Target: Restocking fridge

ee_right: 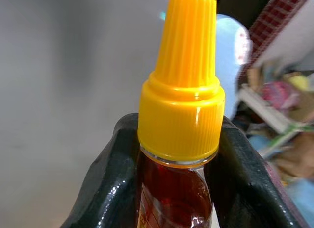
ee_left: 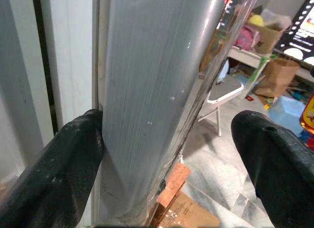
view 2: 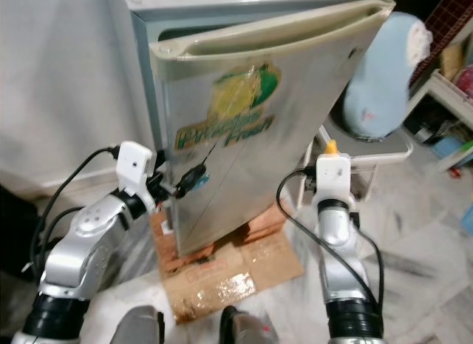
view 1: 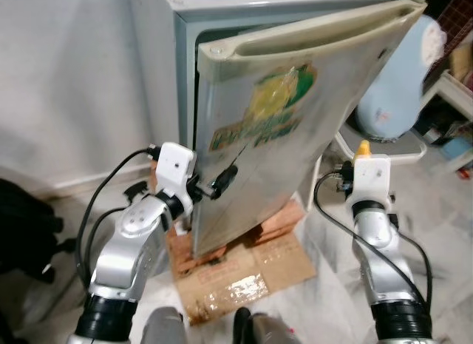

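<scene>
A plain pale wall (view 1: 66, 78) stands at the left. The floor (view 1: 325, 299) is pale marble tile, with flattened cardboard (view 1: 244, 274) on it. A cluttered white shelf (view 1: 451, 100) stands at the right.

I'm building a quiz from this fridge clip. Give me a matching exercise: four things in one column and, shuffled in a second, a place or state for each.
Column one:
1. fridge door
2. bottle
3. left hand
4. cardboard

Column two:
A. flat on the floor under the fridge
B. held in the right hand
C. ajar
D. fingers open astride the door's edge

Pairs: 1-C, 2-B, 3-D, 4-A
</scene>
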